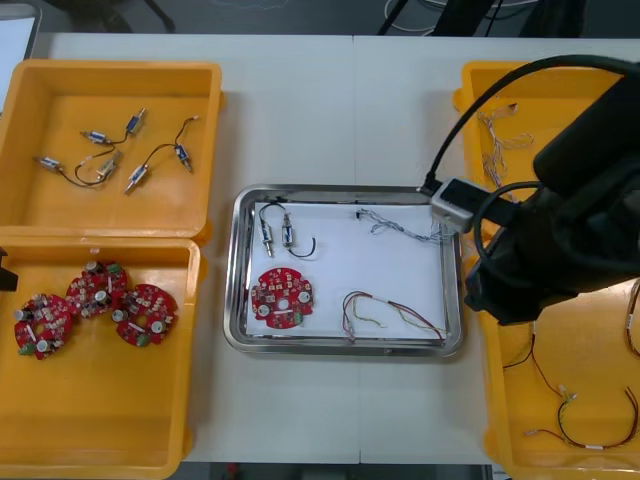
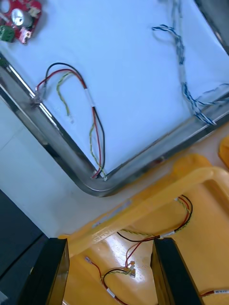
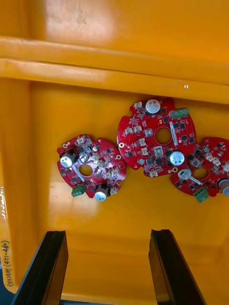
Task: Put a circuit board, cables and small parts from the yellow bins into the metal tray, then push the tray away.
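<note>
The metal tray (image 1: 350,347) sits mid-table (image 1: 350,100) between the yellow bins, and it looks fully stocked. A round red circuit board (image 1: 282,297) lies toward its left corner on the robot's side. Two small metal parts (image 1: 275,233) on a black lead sit near its far left corner. A twisted blue and white cable (image 1: 400,226) runs along its far edge to the right rim, and a red and yellow cable (image 1: 385,312) lies by its near right corner. Everything is spread flat with nothing stacked, so I'd judge little will shift when the tray slides.

The right gripper (image 2: 109,245) hangs over the near right bin (image 1: 497,400), just beside that near right corner of the tray. Its fingers are wide apart with nothing between them. The left gripper (image 3: 109,236) is spread just as wide and empty over three spare boards (image 3: 157,138) in the near left bin (image 1: 100,420). With one of each kind aboard, pushing the tray away seems all that is left.
</note>
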You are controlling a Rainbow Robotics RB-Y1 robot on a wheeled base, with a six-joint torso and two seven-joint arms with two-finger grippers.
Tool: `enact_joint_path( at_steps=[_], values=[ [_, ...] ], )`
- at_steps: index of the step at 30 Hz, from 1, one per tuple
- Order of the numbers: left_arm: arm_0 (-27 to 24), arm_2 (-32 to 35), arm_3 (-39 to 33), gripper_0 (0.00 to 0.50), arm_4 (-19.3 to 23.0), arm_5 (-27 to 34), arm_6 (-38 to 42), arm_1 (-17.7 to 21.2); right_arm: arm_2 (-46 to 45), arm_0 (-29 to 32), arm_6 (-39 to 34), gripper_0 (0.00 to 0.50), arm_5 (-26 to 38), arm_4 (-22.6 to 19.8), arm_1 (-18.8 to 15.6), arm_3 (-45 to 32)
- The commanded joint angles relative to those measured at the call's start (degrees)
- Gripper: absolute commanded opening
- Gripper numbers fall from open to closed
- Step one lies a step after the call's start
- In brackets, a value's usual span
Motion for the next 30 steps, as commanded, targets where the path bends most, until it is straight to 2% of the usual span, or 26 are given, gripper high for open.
enact_joint_path(
  at_steps=[1, 5, 10, 20, 26, 30],
  values=[
    [0.23, 2.85, -1.52, 0.5, -0.54, -1.2, -1.37, -0.05, 8.21, -7.92, 0.26, 0.5, 0.16, 0.89, 3.24, 0.6],
    [-0.82, 2.85, -1.52, 0.5, -0.54, -1.38, -1.37, -0.31, 13.75, -11.17, 0.88, 0.5, 0.16, 2.13, 5.7, 1.39],
    [-1.53, 2.85, -1.52, 0.5, -0.54, -1.47, -1.54, -0.75, 21.4, -16.09, 2.55, 0.5, -0.33, 5.38, 10.62, 4.2],
    [-1.53, 2.85, -1.52, 0.5, -0.54, -1.47, -1.54, -0.75, 26.67, -18.82, 19.77, 0.5, -2.0, 7.84, 17.92, 11.94],
    [-1.53, 2.85, -1.52, 0.5, -0.54, -1.47, -1.54, -0.75, 32.38, -18.82, 22.32, 0.5, -5.17, 12.67, 19.76, 12.46],
    [-1.53, 2.85, -1.52, 0.5, -0.54, -1.47, -1.54, -0.75, 35.64, -18.11, 22.15, 0.5, -8.51, 12.94, 19.76, 14.4]
  ],
)
